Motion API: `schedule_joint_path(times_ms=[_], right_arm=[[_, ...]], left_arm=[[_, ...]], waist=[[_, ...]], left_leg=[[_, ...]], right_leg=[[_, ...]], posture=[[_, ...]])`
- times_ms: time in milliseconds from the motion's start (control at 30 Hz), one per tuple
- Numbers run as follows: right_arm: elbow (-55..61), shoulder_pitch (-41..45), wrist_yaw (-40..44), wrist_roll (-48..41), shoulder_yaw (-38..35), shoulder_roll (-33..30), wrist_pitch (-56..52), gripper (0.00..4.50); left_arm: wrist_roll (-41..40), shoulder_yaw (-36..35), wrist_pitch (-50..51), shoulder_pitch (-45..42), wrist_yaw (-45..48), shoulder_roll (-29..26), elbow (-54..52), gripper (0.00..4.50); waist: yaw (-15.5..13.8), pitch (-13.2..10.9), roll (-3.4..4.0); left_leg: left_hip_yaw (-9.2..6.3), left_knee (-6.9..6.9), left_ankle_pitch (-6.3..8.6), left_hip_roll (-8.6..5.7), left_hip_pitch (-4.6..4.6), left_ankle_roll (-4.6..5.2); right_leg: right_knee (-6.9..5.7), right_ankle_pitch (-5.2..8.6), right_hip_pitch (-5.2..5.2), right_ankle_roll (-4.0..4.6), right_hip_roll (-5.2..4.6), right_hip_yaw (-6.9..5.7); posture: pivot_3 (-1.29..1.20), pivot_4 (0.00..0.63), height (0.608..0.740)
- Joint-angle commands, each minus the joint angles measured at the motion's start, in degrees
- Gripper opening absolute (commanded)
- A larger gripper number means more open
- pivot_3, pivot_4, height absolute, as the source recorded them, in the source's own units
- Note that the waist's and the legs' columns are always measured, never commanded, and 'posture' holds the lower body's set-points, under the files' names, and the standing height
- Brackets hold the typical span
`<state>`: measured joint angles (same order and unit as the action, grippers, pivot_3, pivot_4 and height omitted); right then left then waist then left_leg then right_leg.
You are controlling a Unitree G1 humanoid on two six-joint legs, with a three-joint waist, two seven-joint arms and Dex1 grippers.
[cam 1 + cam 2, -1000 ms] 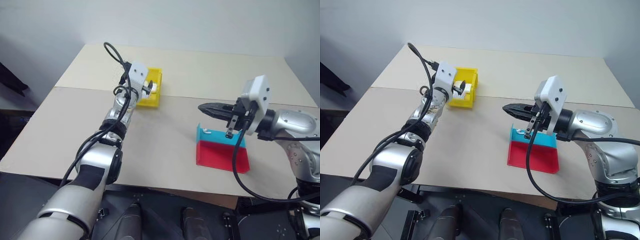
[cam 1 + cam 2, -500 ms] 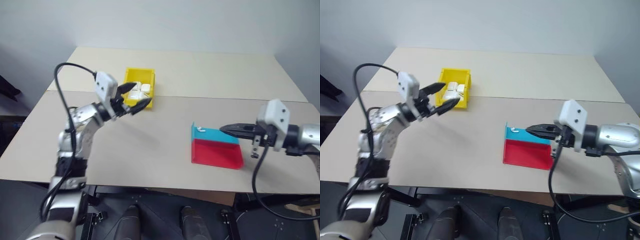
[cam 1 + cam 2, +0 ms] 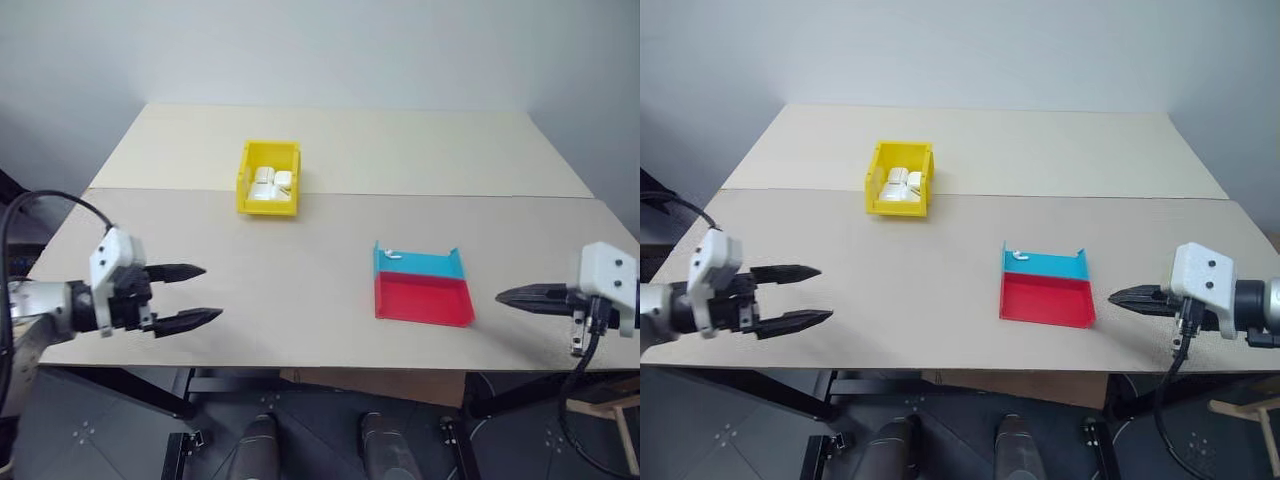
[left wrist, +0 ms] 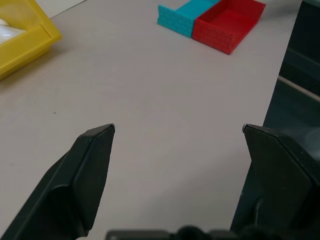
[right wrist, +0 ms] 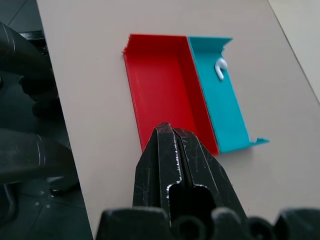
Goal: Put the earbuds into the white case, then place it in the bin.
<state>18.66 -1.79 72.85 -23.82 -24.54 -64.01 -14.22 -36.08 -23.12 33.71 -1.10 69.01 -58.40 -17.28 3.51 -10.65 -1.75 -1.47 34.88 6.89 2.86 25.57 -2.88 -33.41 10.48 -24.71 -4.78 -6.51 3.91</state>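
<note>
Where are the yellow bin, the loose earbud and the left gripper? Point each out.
yellow bin [image 3: 243, 184]: left eye view, on its left wall.
earbud [image 5: 220, 68]: right wrist view, on its white body, lying in the tray's blue section.
left gripper [image 3: 207, 294]: left eye view, midway between its two open fingertips.

Each arm ends in a white boxy wrist housing ahead of a silver-grey forearm. Left gripper [image 3: 200, 293]: two tapered matte black fingers [image 4: 85, 175] with blunt tips. Right gripper [image 3: 503, 296]: black fingers, scuffed. Black cables loop from both wrists.
</note>
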Motion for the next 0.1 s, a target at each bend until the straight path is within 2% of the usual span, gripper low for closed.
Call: schedule_joint_path(times_ms=[33,100], right_arm=[[3.3,1.3,-1.7,-0.9,-0.2,0.2,-0.3,0.0],[4.5,2.0,-2.2,-0.8,0.9,0.1,-0.7,0.0]], left_arm=[[-0.5,-3.4,0.1,2.4,1.2,-1.8,-2.1,4.47],[-0.4,-4.4,0.2,3.7,1.5,-2.3,-2.0,4.47]], waist=[[0.5,0.0,0.04],[0.8,0.0,0.06]], left_leg=[[-0.03,-0.04,0.01,0.01,0.04,0.02],[-0.02,0.0,0.03,0.05,0.21,0.05]], right_leg=[[0.27,-0.01,0.02,0.01,0.0,-0.04],[0.74,-0.02,0.08,0.04,0.0,-0.06]], posture=[[0.0,0.15,0.74],[0.0,0.15,0.74]])
